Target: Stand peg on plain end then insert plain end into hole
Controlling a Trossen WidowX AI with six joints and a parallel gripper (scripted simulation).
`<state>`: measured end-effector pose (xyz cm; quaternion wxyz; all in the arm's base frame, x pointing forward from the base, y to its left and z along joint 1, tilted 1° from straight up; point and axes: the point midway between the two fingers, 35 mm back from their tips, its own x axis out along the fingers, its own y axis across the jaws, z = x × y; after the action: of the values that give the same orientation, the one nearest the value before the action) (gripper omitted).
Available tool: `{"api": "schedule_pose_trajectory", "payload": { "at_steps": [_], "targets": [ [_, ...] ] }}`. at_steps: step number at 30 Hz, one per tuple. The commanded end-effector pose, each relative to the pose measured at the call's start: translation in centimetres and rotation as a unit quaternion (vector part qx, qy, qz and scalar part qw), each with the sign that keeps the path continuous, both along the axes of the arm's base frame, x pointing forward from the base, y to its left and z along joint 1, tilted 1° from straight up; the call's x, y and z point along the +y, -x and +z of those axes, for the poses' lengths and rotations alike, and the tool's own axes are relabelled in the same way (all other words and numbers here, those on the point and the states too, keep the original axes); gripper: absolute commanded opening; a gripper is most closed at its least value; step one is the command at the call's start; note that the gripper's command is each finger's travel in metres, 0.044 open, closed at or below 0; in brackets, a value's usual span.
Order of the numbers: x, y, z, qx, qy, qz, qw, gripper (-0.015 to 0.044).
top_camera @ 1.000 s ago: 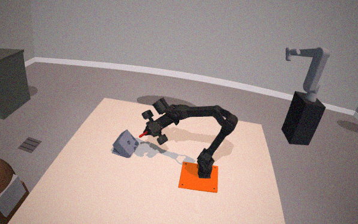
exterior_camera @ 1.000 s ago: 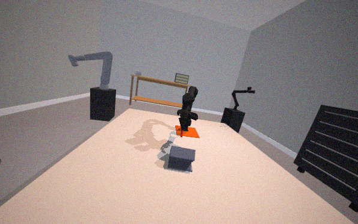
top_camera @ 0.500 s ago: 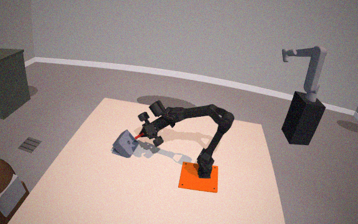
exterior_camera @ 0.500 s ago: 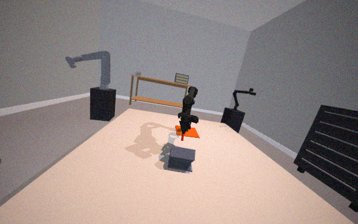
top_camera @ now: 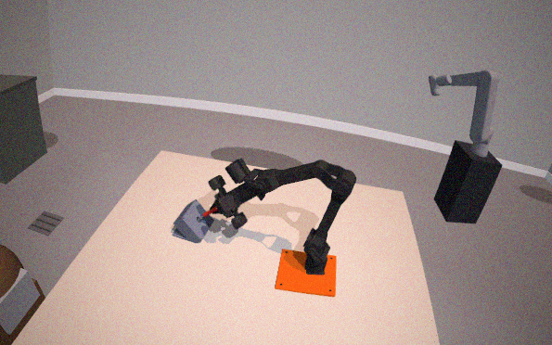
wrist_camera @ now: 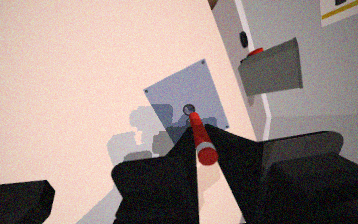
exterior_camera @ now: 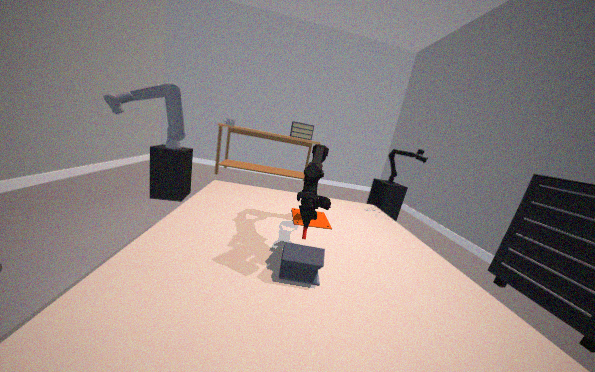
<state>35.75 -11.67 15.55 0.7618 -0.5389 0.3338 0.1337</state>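
The red peg (top_camera: 210, 212) (exterior_camera: 304, 233) (wrist_camera: 199, 129) is held between the fingers of my gripper (top_camera: 216, 209) (wrist_camera: 198, 129), which is shut on it. In the wrist view its white band is at the end nearer the camera, and its plain end points away toward the panel. The sloped blue-grey panel (top_camera: 193, 224) (exterior_camera: 301, 262) (wrist_camera: 185, 85) stands on the table. Its hole (wrist_camera: 188, 109) shows just beyond the peg's plain end. In the top view the plain end is close in front of the panel's face; whether it touches cannot be told. In the exterior view the face is hidden.
The arm's orange base plate (top_camera: 305, 283) (exterior_camera: 319, 220) lies on the pale table (top_camera: 155, 287) (exterior_camera: 192, 320). Shadows of the arm and gripper fall on the table and partly on the panel. A grey cabinet (top_camera: 6, 130) (wrist_camera: 275, 70) stands off the table.
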Motion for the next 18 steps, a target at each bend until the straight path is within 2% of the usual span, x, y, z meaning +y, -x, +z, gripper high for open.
{"api": "schedule_pose_trajectory", "payload": {
  "at_steps": [1, 18],
  "targets": [
    [0.0, -0.1, -0.6, 0.003, -0.001, -0.001, 1.000, 0.0000],
    [-0.1, -1.1, -1.4, 0.001, 0.001, 0.000, 1.000, 0.0000]
  ]
}}
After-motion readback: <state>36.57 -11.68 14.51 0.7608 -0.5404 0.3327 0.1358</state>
